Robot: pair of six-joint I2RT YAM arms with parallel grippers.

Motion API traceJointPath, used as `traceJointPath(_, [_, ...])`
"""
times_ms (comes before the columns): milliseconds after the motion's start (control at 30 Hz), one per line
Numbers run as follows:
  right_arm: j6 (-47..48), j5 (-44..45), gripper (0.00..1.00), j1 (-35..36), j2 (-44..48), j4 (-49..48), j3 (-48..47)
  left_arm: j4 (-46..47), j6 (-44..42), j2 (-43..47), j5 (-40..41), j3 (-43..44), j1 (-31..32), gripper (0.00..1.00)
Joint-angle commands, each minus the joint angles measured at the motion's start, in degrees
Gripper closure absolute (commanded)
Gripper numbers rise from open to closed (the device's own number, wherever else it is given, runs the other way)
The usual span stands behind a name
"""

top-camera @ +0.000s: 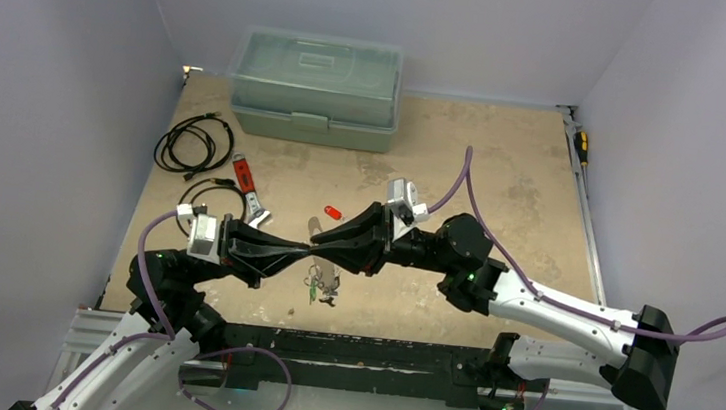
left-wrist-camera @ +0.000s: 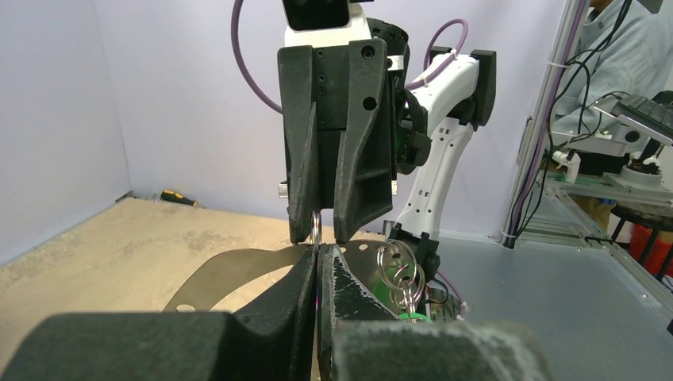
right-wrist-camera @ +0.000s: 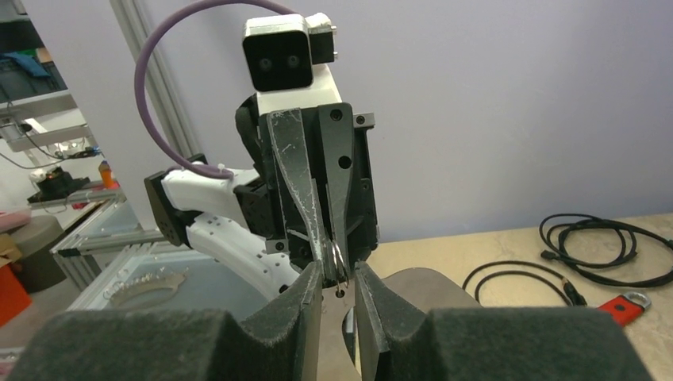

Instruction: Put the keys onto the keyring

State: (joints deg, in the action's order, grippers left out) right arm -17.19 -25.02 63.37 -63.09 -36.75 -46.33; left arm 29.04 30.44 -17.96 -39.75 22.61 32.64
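My left gripper (left-wrist-camera: 316,255) is shut on the keyring (left-wrist-camera: 230,268), a wide flat grey metal hoop held above the table (top-camera: 501,188). A small split ring (left-wrist-camera: 316,227) sticks up at its fingertips. My right gripper (right-wrist-camera: 340,276) faces it tip to tip, jaws narrowly open on either side of that split ring (right-wrist-camera: 336,260), a gap showing on each side. In the top view both grippers, left (top-camera: 302,250) and right (top-camera: 327,245), meet at the table's near middle. Keys (top-camera: 319,286) hang below on linked rings (left-wrist-camera: 399,274), one green-headed (left-wrist-camera: 413,316). A red-headed key (top-camera: 331,211) lies apart.
A red-handled wrench (top-camera: 245,186) and coiled black cables (top-camera: 194,144) lie at the left. A pale green lidded box (top-camera: 315,88) stands at the back. A screwdriver (top-camera: 581,146) lies by the right wall.
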Motion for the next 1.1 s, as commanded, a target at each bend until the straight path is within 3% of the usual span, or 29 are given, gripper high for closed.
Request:
traceJointPath(0, [-0.83,-1.26,0.77,0.26,-0.60,-2.21,-2.61,3.25,0.32,0.29,1.24,1.10,-0.21,1.00])
traceJointPath(133, [-0.89,-1.34,0.82,0.26,-1.01,-2.19,-2.79,3.30,0.24,0.35,1.20,1.15,-0.21,1.00])
traceJointPath(267, [-0.83,-1.61,1.00,0.26,-1.26,-2.01,-2.90,2.92,-0.09,0.45,1.40,1.14,-0.21,1.00])
traceJointPath(433, [0.07,1.38,1.00,0.26,0.06,1.66,-3.37,-4.55,-3.68,0.79,4.44,3.42,-0.21,0.98])
traceJointPath(600, [3.71,6.36,1.00,0.26,1.83,12.97,-7.16,-13.67,-7.16,1.02,7.33,6.33,-0.21,0.49])
traceJointPath(733, [7.58,8.53,1.00,0.26,2.51,23.53,-11.15,-20.02,-9.60,1.97,11.03,8.71,-0.21,0.30])
traceJointPath(833, [11.03,9.32,1.00,0.26,2.77,31.01,-14.41,-24.42,-12.68,2.31,12.28,11.05,-0.21,0.27])
traceJointPath(1067, [20.20,10.03,1.00,0.26,1.23,49.79,-22.73,-29.87,-18.87,1.70,9.55,14.03,-0.21,0.35])
